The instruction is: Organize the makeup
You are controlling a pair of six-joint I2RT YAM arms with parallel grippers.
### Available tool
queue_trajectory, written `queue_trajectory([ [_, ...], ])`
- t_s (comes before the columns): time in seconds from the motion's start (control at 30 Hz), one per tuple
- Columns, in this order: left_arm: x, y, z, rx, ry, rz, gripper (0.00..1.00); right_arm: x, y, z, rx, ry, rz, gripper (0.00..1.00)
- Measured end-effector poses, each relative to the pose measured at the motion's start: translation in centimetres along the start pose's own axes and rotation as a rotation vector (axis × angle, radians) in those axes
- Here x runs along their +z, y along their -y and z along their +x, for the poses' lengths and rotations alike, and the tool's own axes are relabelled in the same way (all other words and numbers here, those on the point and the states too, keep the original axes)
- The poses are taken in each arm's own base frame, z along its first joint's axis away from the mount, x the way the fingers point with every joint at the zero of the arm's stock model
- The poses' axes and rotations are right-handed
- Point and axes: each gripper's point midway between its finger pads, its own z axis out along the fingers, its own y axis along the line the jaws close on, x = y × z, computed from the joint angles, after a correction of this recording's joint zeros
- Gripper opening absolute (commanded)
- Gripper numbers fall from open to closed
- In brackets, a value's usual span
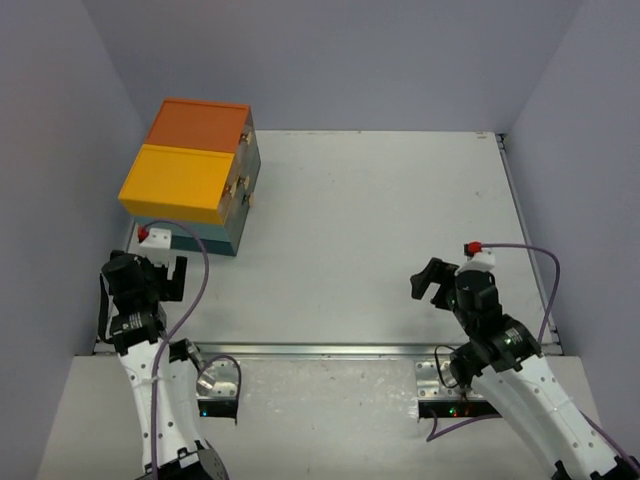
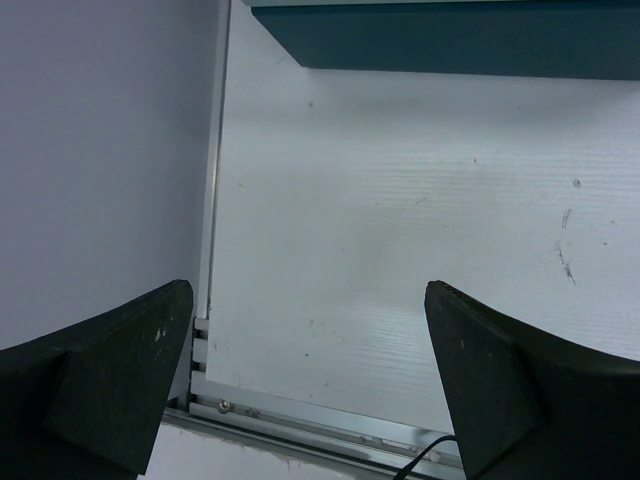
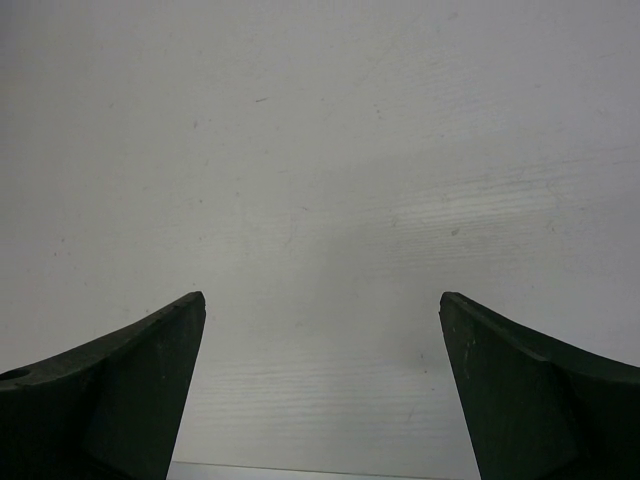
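No makeup shows in any view: no tube, packets, discs, bottles or puff. My left gripper (image 1: 160, 272) is open and empty, low over the table's near left corner, just in front of the drawer box. In the left wrist view it (image 2: 308, 290) frames bare white table. My right gripper (image 1: 432, 282) is open and empty over the near right part of the table. In the right wrist view it (image 3: 322, 297) has only bare table between its fingers.
The orange-yellow-teal drawer box (image 1: 195, 175) stands at the far left against the wall, its drawers shut and small handles facing right. Its teal base (image 2: 450, 40) shows in the left wrist view. Grey walls enclose the white table (image 1: 380, 220); a metal rail (image 1: 330, 350) runs along its near edge.
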Motion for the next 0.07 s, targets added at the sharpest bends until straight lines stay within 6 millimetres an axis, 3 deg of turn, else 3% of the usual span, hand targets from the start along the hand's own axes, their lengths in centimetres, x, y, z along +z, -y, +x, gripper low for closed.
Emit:
queue_trajectory([
  [0.07,0.12,-0.07,0.16,0.003,0.01,-0.013,1.0,0.02,-0.08,-0.05,0.002,0.005,-0.006,0.99],
])
